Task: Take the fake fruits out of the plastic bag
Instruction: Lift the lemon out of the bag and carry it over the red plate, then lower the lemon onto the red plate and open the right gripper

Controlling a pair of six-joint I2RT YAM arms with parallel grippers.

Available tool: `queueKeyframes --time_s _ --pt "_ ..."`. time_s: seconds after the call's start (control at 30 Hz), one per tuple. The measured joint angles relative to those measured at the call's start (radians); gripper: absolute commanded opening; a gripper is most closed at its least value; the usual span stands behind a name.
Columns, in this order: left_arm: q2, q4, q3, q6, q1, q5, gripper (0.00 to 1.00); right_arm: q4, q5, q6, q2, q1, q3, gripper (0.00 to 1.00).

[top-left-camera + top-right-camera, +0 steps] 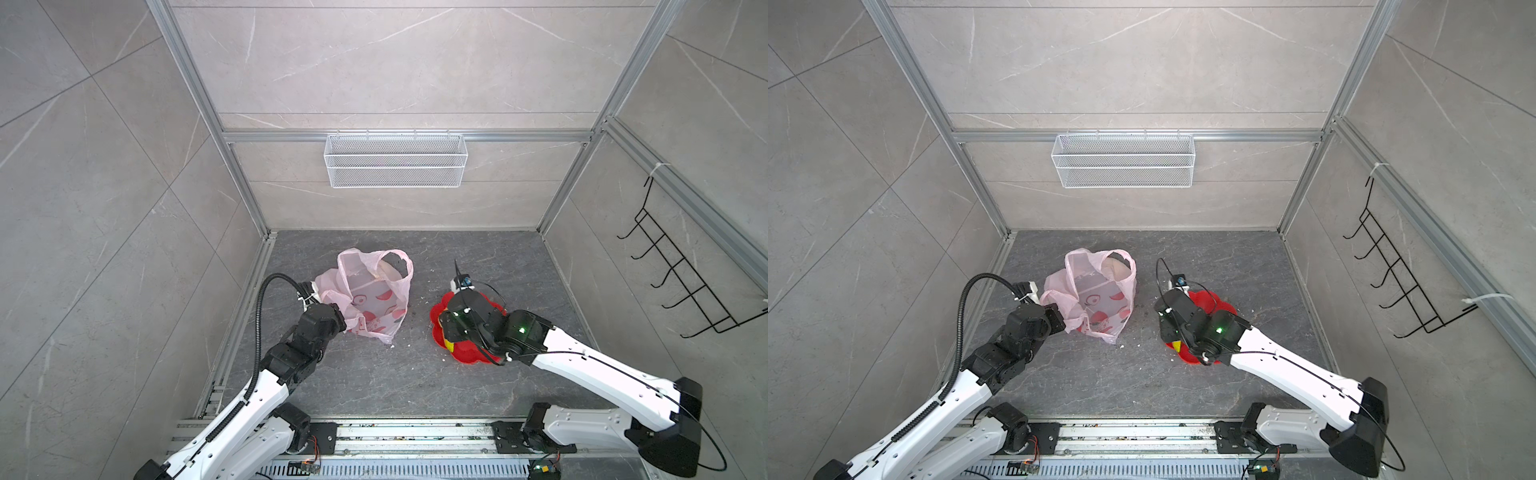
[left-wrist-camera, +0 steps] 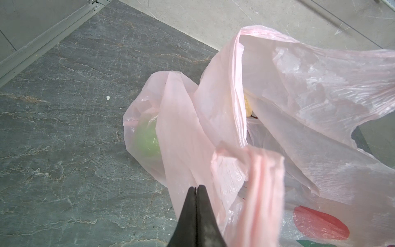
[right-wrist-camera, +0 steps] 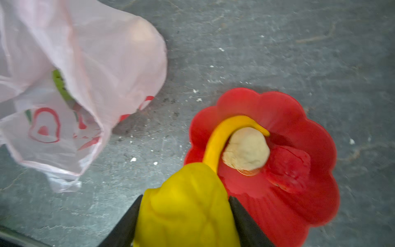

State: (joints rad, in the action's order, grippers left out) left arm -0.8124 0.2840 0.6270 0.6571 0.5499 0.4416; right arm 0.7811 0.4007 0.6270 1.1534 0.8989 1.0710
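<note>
Yellow lumpy fruit (image 3: pixel 183 213), pinched by the right pincer (image 3: pixel 186 197) above the red dish (image 3: pixel 299 119) toward the desk's (image 3: pixel 277 42) right edge, is judged due for release, while the plastic bag (image 2: pixel 310 89) is pinched by the left pincer (image 2: pixel 196 189).

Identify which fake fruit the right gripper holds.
The yellow lumpy fruit, clamped in the right gripper; the banana and beige piece lie in the red dish.

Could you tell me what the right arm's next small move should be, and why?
Probably ease the right gripper further over the red dish and open it: it grips the yellow lumpy fruit at the dish's edge, and the banana and a beige piece already lie inside.
</note>
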Motion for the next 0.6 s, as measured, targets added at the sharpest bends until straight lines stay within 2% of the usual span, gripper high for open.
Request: queueKeyframes --time_s 0.2,0.6 --pt "-0.037 -0.002 0.026 -0.010 0.000 -0.007 0.00 0.044 0.023 0.041 -0.072 -0.093 -0.135 0.57" --pt "-0.043 -0.001 0.027 -0.013 0.000 -0.007 0.00 0.031 -0.008 0.044 -0.034 -0.182 -0.247 0.57"
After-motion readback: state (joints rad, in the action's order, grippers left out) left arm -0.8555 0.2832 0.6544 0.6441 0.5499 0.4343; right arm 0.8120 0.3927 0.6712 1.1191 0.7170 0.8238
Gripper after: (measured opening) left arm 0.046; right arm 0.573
